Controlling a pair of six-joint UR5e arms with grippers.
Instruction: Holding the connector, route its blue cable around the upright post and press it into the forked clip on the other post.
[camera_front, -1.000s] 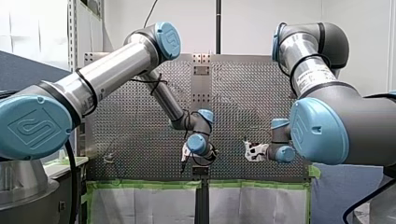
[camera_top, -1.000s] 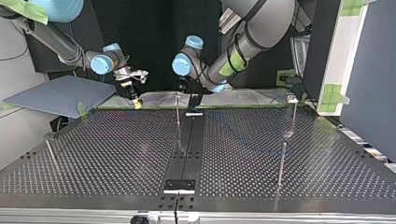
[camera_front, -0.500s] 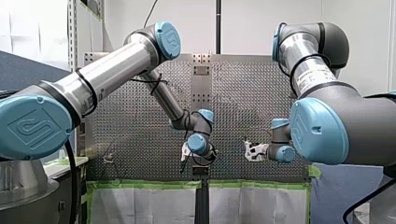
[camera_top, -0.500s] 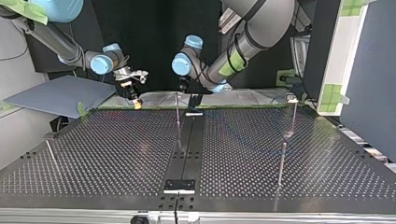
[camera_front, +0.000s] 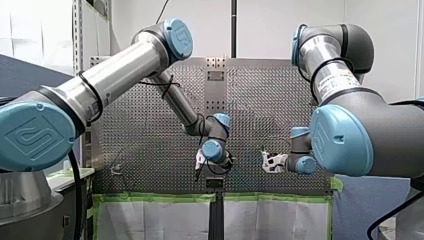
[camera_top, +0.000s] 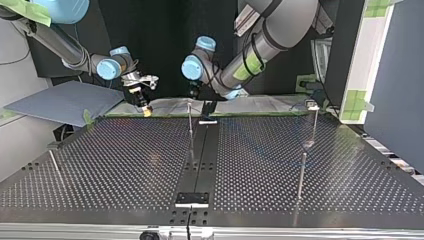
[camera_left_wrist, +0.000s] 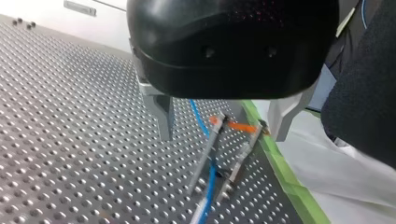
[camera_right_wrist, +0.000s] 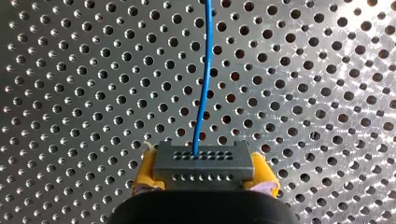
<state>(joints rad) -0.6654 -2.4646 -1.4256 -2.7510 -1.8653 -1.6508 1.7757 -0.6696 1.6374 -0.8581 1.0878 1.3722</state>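
Observation:
In the right wrist view my right gripper (camera_right_wrist: 203, 181) is shut on a grey connector (camera_right_wrist: 203, 163), gripped between yellow pads (camera_right_wrist: 144, 177). Its blue cable (camera_right_wrist: 204, 79) runs straight ahead over the perforated plate. The top view places that gripper (camera_top: 143, 107) at the table's far left edge. My left gripper (camera_left_wrist: 223, 135) stands open with its metal fingers (camera_left_wrist: 163, 116) on either side of a thin post carrying an orange forked clip (camera_left_wrist: 236, 126). The blue cable (camera_left_wrist: 201, 122) passes between the fingers beside that post. In the top view this gripper (camera_top: 199, 102) hangs over the middle post (camera_top: 190, 122).
Further thin posts stand on the perforated table (camera_top: 125, 160): two at the top view's right (camera_top: 301, 175) (camera_top: 315, 125) and one at its left (camera_top: 54, 166). A black strip (camera_top: 200, 160) runs down the middle. Green tape (camera_left_wrist: 285, 177) edges the table beside my left gripper.
My left arm has shifted slightly, its wrist moving a little up and to the right in the front view. The right arm and the connector have stayed put.

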